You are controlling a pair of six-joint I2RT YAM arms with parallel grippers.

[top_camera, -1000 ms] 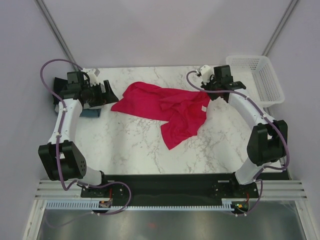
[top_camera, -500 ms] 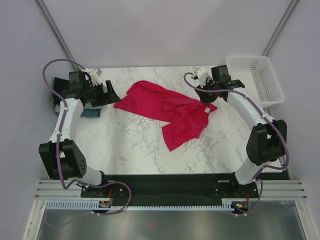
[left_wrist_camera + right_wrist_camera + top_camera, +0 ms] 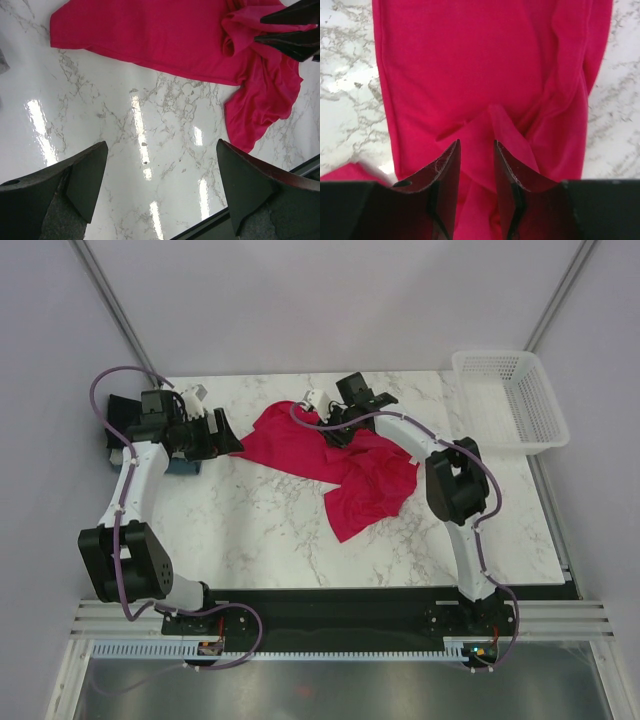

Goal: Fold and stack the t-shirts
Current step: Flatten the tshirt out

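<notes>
The right tool [image 3: 476,147] stands with jaws narrowly apart over a raised crease of the red t-shirt [image 3: 345,465]; whether it pinches the crease cannot be told. The left tool [image 3: 161,145] is released, jaws wide, above bare desk [image 3: 260,530] at left. Probable step: spreading the shirt flat before folding. The next move calls for a firm pinch and an outward pull. The shirt lies crumpled at frame centre, long axis left to right, one lobe trailing toward lower centre.

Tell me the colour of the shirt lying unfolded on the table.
The shirt is plain crimson red, no print visible; clearest in the right wrist view.
</notes>
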